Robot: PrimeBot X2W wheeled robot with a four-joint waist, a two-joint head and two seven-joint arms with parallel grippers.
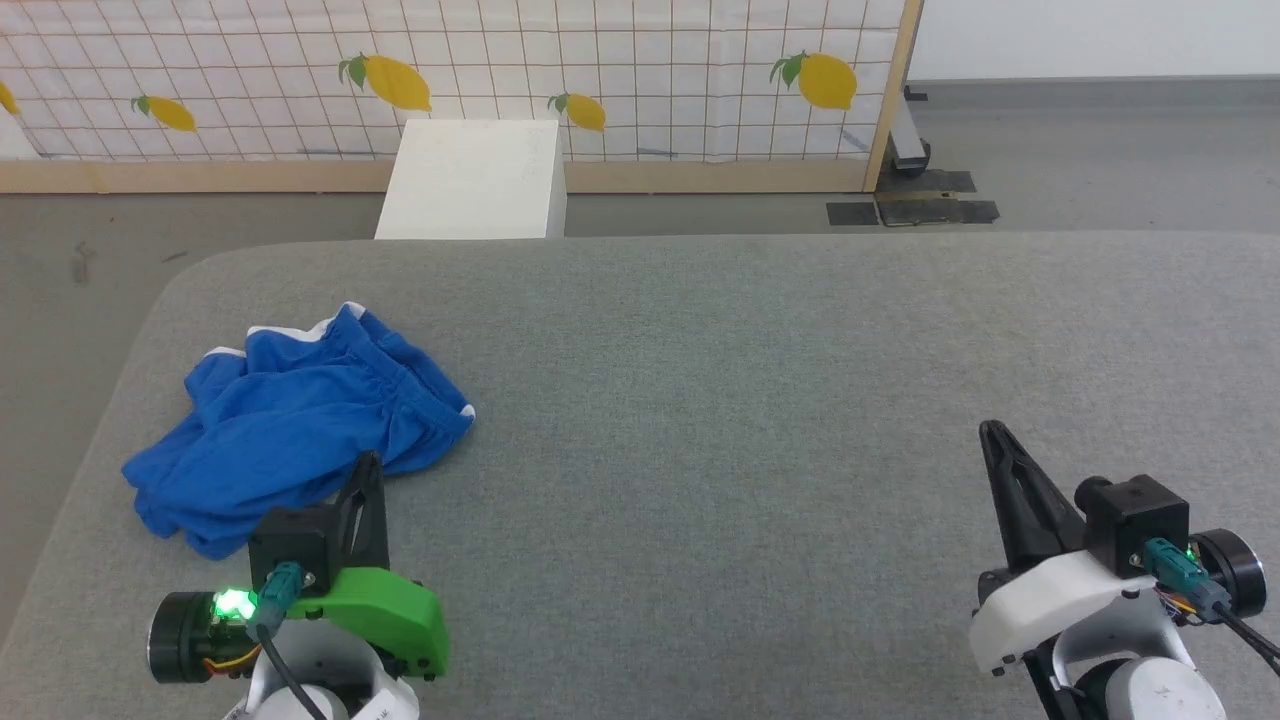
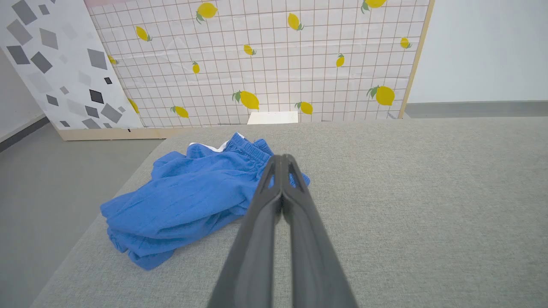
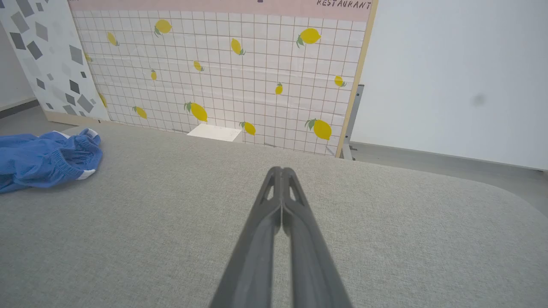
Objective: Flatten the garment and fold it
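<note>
Head view: shorts [image 1: 300, 430] lay in a crumpled heap near the left edge of the pad [image 1: 720, 420], just beyond the left gripper [image 1: 368, 462]. The right gripper [image 1: 990, 432] stood well apart, over bare pad. Both sets of jaws were pressed fully together and held nothing.

Risks, as judged: jaws brought down closed would shove the heap rather than pinch it. A pinch into the bunched middle would likely take several layers at once and leave the shorts twisted. A pull toward the near-left corner could drag cloth over the rounded edge.

Materials: thin, soft, matte royal-blue cloth, limp and creased. The gathered elastic waistband [image 1: 410, 385] was puckered and apt to spring back. White trim [image 1: 288, 330] showed at the far side and right end. Leg openings seemed buried in the folds, though this was hard to tell. Pad: grey coarse-woven fabric, flat, with rounded corners.
</note>
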